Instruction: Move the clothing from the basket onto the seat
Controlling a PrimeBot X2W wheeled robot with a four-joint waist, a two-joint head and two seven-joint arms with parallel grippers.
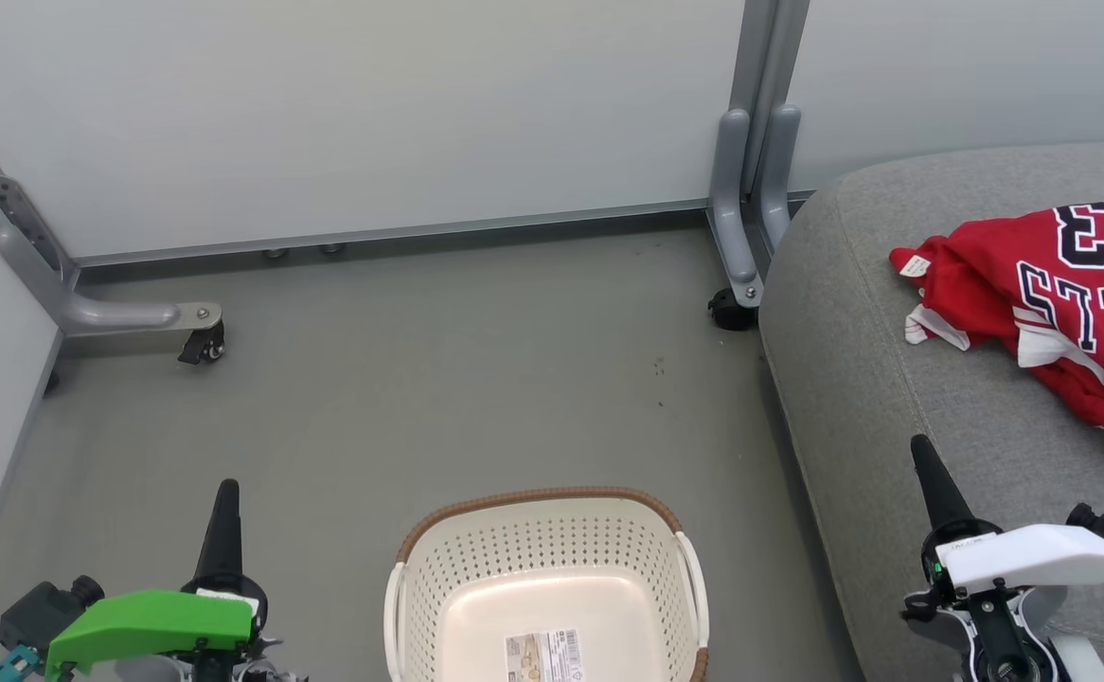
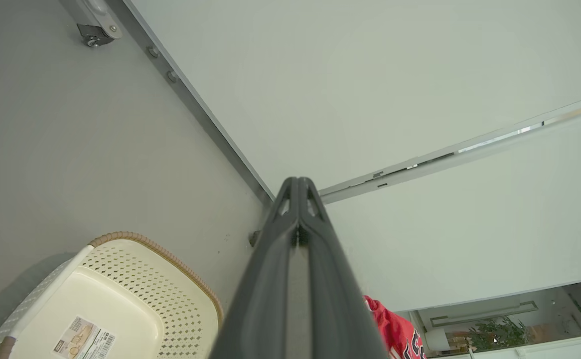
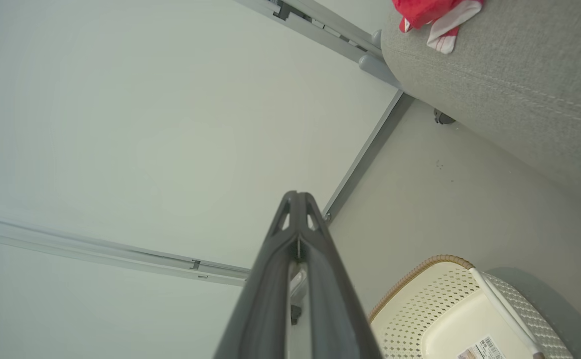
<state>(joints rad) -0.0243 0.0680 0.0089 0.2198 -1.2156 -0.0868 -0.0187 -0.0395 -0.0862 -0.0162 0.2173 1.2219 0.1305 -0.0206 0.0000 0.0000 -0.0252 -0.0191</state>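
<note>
The clothing point(image 1: 1063, 294), a red heap with white trim and black-and-white jersey lettering uppermost, lies on the seat point(image 1: 893, 407) at the right of the head view, running off that view's right edge. Whether the heap is one garment or two cannot be told from here. Nothing grips it.

The basket point(image 1: 543, 494) stands on the floor point(image 1: 419, 379) just beside the seat, between the two arms. Its perforated walls and pale bottom show no fabric, only a printed label point(image 1: 543, 655); its nearest part is cut off by the frame.

The left gripper point(image 1: 227, 493), under a green cover, hangs over the floor to the basket's left, its two dark fingers pressed together and holding nothing. The right gripper point(image 1: 926, 464), under a white cover, hangs above the seat's front, near the clothing but apart from it, also closed and empty. Both wrist views look along fingers that meet at the tip.

Behind stand pale partition panels point(image 1: 372, 114) on grey wheeled feet point(image 1: 204, 346).

On this evidence the moving looks still to be done and the arms are parked. The next move would seem to call for taking the clothing from the seat to the basket; a gripper would have to open, reach down to the seat and pinch the cloth.
</note>
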